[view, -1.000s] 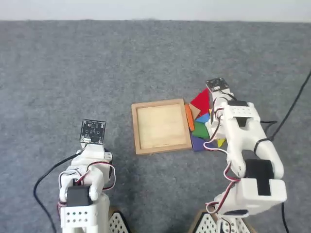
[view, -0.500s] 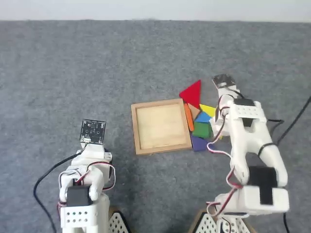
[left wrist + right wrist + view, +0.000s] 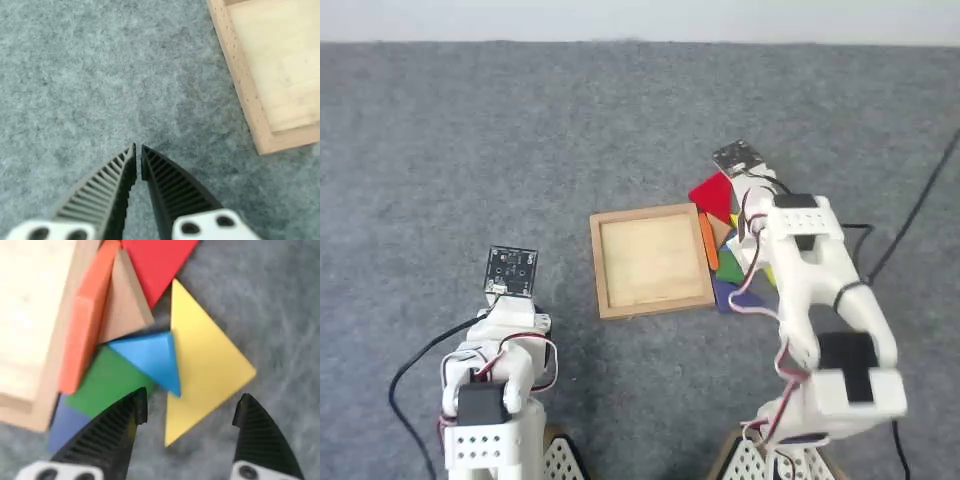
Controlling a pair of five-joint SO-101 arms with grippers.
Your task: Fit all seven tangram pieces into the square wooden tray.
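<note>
Wooden, the square tray [image 3: 598, 265] lies mid-desk [image 3: 520, 130], and the pieces are heaped outside it against its right rim. The orange piece [image 3: 85, 330] leans on that rim. Beside it lie the tan triangle [image 3: 122, 307], blue triangle [image 3: 150, 357] and green piece [image 3: 105, 382], with the red triangle [image 3: 713, 197] farthest and the dark blue piece [image 3: 62, 422] nearest. Since half a second ago the right arm has swung left over the pile. The right gripper [image 3: 192, 397] is spread wide, holding nothing, above the yellow triangle [image 3: 202, 365]. The red triangle has kept its place. The left gripper [image 3: 138, 149], fingers together, has not moved from the near-left desk.
</note>
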